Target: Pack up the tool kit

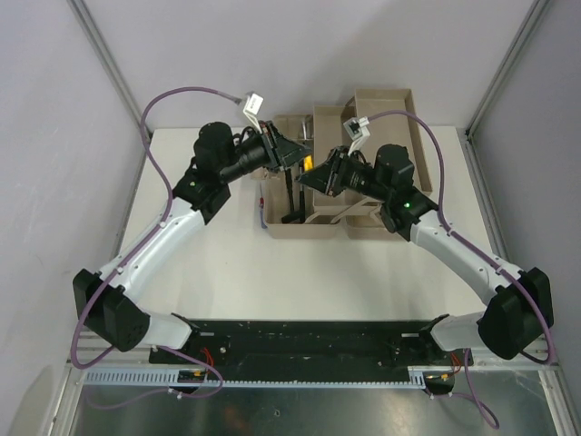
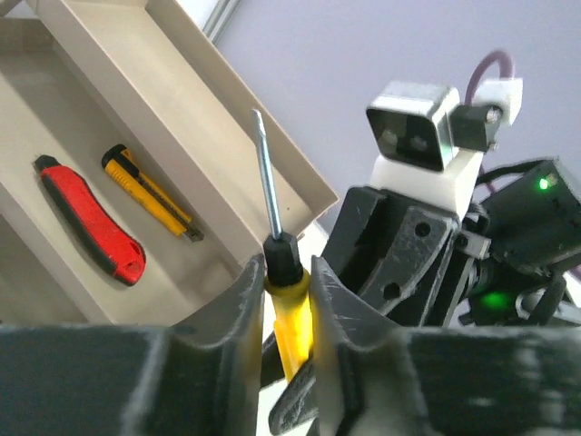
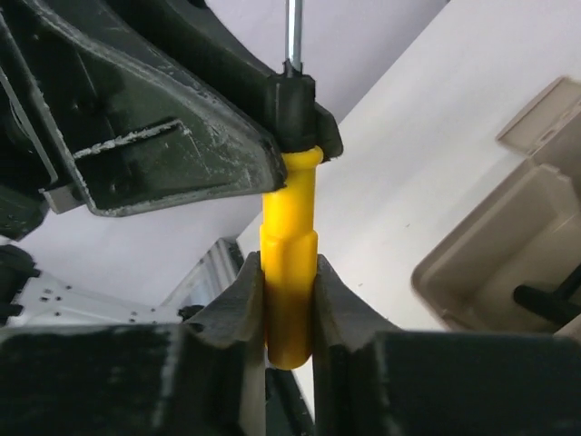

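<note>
1 yellow screwdriver (image 2: 289, 318), 2 utility knives (image 2: 91, 221) (image 2: 150, 193)

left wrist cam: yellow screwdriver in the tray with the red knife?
No, the left claw is shut on the yellow screwdriver; only the red knife and a yellow knife lie in that tray.

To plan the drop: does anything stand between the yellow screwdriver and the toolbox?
Only the claws themselves: left claw and right claw both clamp the screwdriver above the toolbox. Nothing else visible blocks it.
</note>
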